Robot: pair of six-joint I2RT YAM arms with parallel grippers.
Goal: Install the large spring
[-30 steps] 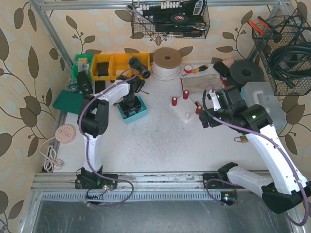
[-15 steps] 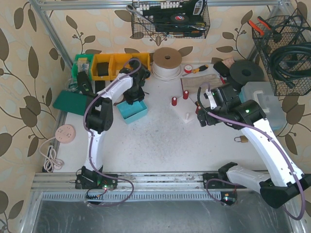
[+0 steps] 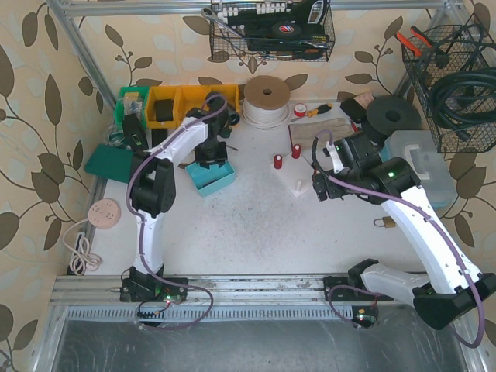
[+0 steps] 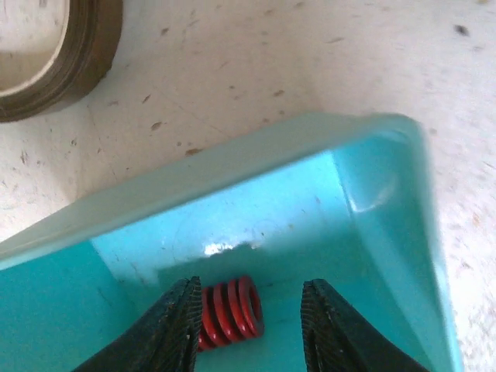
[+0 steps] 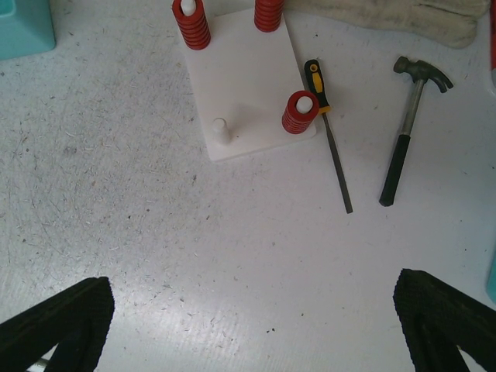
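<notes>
Red spring [image 4: 229, 311] is lying in the bin [image 4: 372, 194] between the left gripper's [image 4: 252, 308] parted fingers; pickup is beginning. Next: closing, lifting, carrying to the bare peg [image 5: 222, 129]. The right gripper [image 5: 252, 318] is hovering, fingers apart.

My working area is a workshop bench: a scuffed white table [image 3: 256, 232] inside an aluminium frame [image 3: 77, 54], with yellow parts bins [image 3: 177, 105], wall-hung wire baskets [image 3: 271, 31] of tools and coiled cable [image 3: 465, 89], and a hammer [image 5: 403, 143] and screwdriver [image 5: 317, 87] below my right wrist.
</notes>
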